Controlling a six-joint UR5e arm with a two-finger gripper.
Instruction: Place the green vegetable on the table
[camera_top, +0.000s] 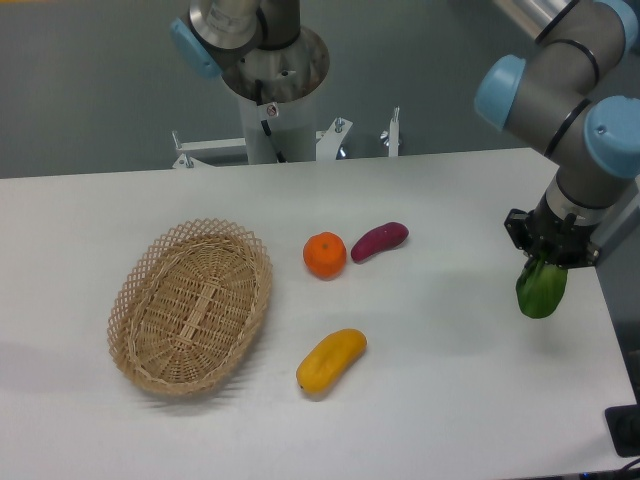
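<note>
1. Taking the basket (190, 305) as the landmark: it is an oval wicker piece lying on the left part of the table (450, 400), with its lower rim the thing nearest the front edge on that side and bare white top showing between rim and edge.
2. To the right of the basket and just as near the camera lies the yellow fruit (331, 360), slanted, apart from the basket rim, with a strip of white top between them.
3. Right of the yellow fruit, a broad stretch of white top runs to the table's right edge and rounded front corner.
4. Farther back, right of the basket's upper half, sits the orange (325, 254), close to the basket but not touching it.
5. Just right of the orange, a little farther from the basket, lies the purple vegetable (379, 241), close beside the orange; whether they touch is hard to tell.
6. Far to the right of the basket, close to the table's right edge, the gripper (547, 262) points down with its fingers closed around the top of the green vegetable (541, 290).
7. The green vegetable hangs leaf-end down below the fingers, well apart from everything else; its tip is clear of the top.
8. Behind the basket, past the back edge, stands the arm's base column (262, 90).
</note>
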